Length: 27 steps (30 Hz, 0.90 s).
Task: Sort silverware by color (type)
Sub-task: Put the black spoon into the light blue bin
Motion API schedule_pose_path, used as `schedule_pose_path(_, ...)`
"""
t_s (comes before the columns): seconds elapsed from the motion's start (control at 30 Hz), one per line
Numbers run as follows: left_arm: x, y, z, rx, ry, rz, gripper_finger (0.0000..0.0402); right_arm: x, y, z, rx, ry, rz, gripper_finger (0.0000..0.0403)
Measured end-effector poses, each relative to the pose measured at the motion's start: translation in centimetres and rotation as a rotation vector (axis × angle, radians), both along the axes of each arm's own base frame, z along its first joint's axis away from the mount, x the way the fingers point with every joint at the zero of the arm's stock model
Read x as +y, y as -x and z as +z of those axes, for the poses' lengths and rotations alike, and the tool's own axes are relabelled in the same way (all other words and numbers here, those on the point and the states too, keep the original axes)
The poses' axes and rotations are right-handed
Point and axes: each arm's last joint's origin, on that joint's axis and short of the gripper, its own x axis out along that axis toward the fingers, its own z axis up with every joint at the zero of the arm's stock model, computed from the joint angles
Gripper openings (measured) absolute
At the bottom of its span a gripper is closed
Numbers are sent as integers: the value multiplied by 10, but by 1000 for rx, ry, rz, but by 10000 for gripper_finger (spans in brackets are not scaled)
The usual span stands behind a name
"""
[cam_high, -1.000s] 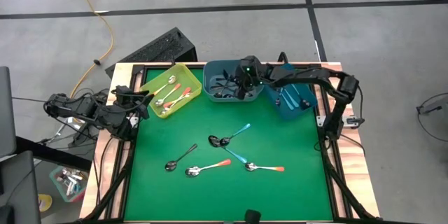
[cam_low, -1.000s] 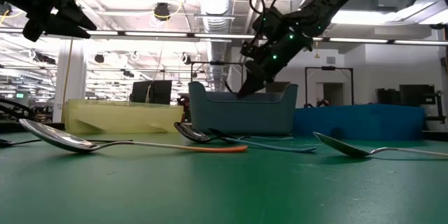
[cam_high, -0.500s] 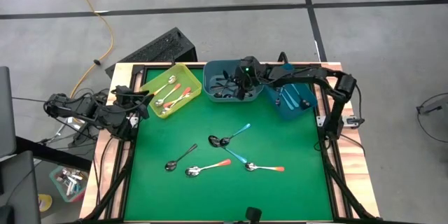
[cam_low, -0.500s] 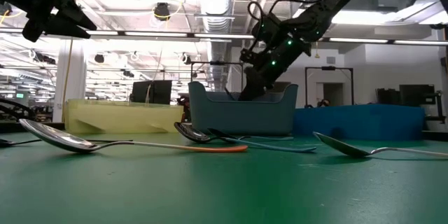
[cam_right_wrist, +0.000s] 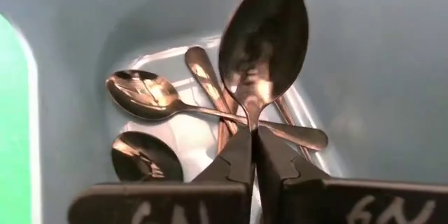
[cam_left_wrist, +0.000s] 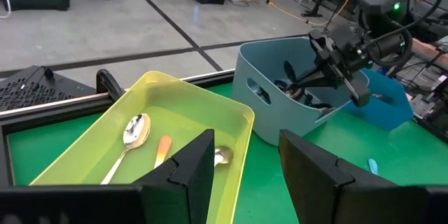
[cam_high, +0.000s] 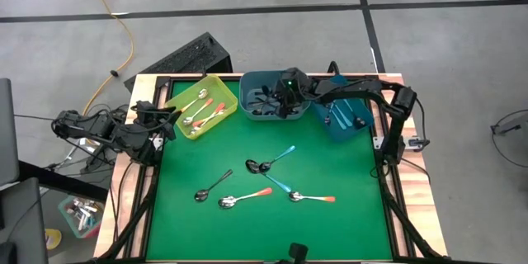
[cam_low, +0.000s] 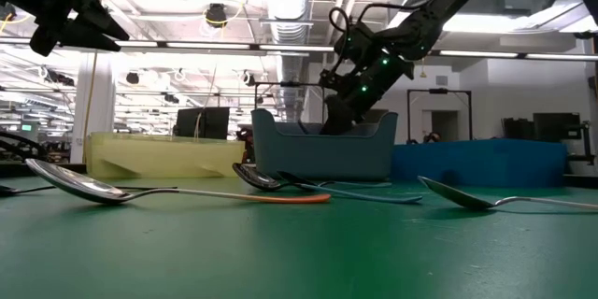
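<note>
Hanging inside the grey-blue bin (cam_high: 260,91), the right claw (cam_right_wrist: 253,155) is clamping a plain metal spoon (cam_right_wrist: 262,45) by its handle. Its long axis is running straight out from the fingertips toward the spoons below, while the left claw (cam_left_wrist: 245,164) is waiting with fingers apart near the yellow bin (cam_left_wrist: 175,122).

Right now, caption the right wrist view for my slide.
Right tool holding a plain dark metal spoon over the grey-blue plastic bin.
</note>
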Motion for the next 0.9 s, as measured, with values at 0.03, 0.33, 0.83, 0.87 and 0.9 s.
schedule_pose_path(0.03,0,0,0,0,0,0,143,0,0,0,-3,4,-2,34)
schedule_pose_path(0.33,0,0,0,0,-1,1,143,-2,-4,9,-13,7,7,137)
schedule_pose_path(0.83,0,0,0,8,-6,-4,143,-10,-22,100,62,38,68,199)
schedule_pose_path(0.87,0,0,0,8,-6,-4,143,-11,-23,111,54,49,73,197)
schedule_pose_path(0.9,0,0,0,8,-6,-4,143,-11,-24,122,41,62,77,196)
